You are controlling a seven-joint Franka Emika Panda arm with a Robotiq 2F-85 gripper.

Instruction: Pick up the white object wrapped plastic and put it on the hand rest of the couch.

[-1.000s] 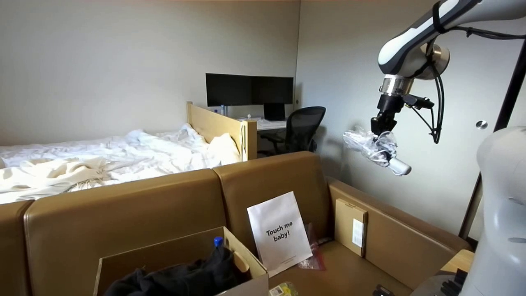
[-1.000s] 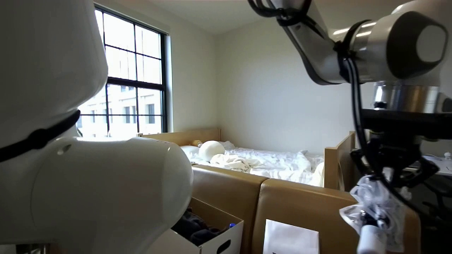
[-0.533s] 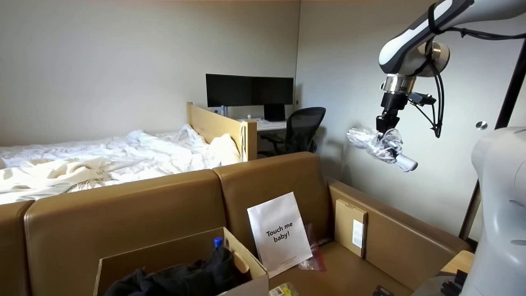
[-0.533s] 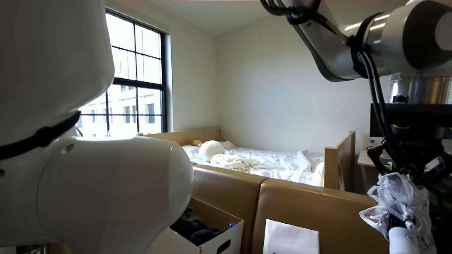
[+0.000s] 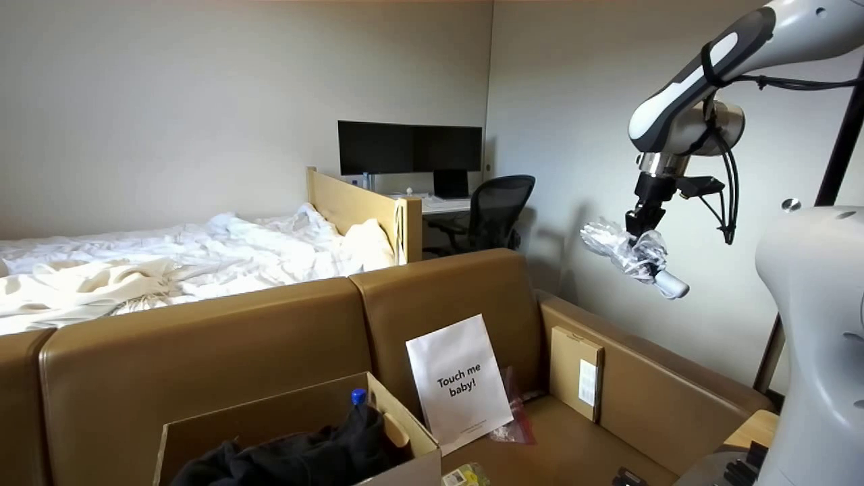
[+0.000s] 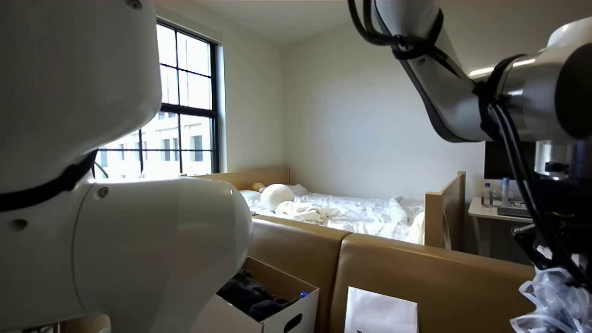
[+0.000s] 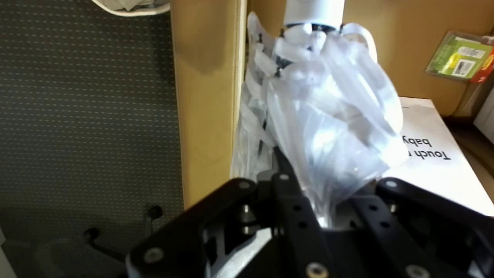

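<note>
Pincer point(image 5: 637, 233) lowered; white bundle point(image 5: 633, 260) clamped between jaws.

My wrist view looks down, super close; both exterior views face the same boxy tan leather-like couch point(image 5: 439, 290).

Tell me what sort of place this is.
Most likely a bedroom that doubles as a study, perhaps a dorm room: there is an unmade bed, a white desk and a black office chair.
</note>
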